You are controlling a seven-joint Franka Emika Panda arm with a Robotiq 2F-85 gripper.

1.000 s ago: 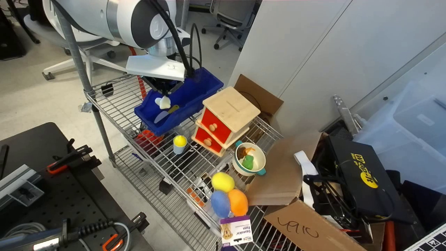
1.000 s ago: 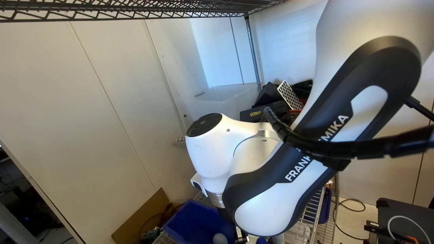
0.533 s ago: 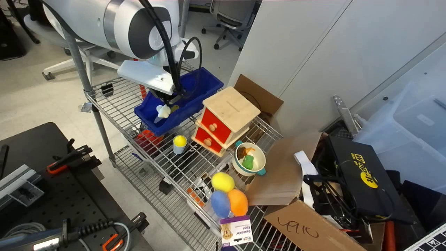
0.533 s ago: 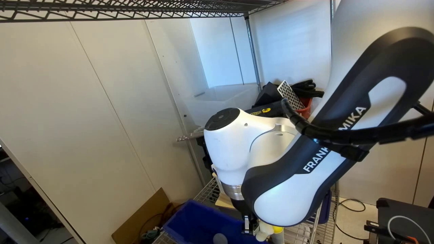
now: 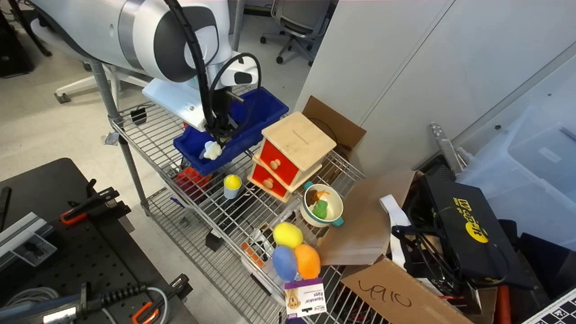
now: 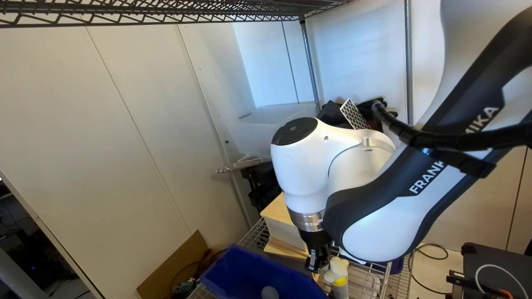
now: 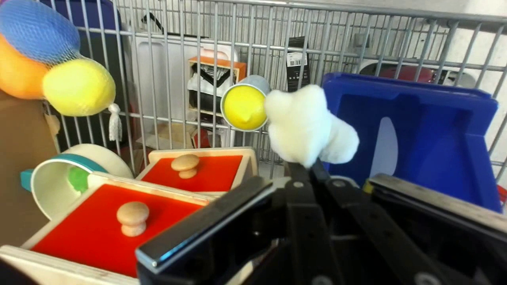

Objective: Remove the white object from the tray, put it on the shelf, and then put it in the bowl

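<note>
the black two-fingered claw [image 7: 308, 168] is clamped on a lumpy, soft-looking white puff [image 7: 298, 126], held up near the rectangular dark-blue plastic tray [image 7: 431, 140]. i'd carry it wide of the pale cylindrical cup [image 5: 231, 192] with yellow top, and let the grey metal wire-grid shelf [image 5: 150, 128] bear it before letting go.

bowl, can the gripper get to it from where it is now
Probably yes, but not straight across: the gripper would likely have to rise over or swing round the wooden box, which stands partly between it and the bowl. The bowl's top looks uncovered.
</note>
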